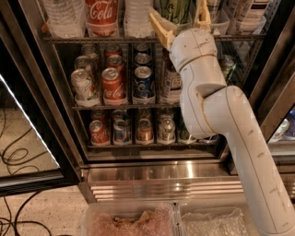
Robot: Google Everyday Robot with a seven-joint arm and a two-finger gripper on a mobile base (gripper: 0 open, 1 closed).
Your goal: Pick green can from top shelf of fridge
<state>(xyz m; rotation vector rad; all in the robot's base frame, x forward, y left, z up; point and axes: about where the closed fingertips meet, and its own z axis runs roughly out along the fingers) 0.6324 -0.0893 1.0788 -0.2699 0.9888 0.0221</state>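
Note:
The green can (174, 8), pale green with dark streaks, stands in a clear tray on the top shelf (106, 40) of the fridge (156, 175); its top is cut off by the frame edge. My gripper (178, 11) is raised to that shelf. Its tan fingers (160, 26) are spread open, one on each side of the green can's lower part. I cannot tell whether they touch it. My white arm reaches up from the lower right and hides the right part of the lower racks.
A Coca-Cola bottle (99, 14) and water bottles (62, 16) stand left of the green can. Short soda cans (113, 85) fill the two lower racks. The open glass door (23, 138) is at the left, with cables (9, 156) on the floor. Clear plastic bins (129, 221) lie at the bottom.

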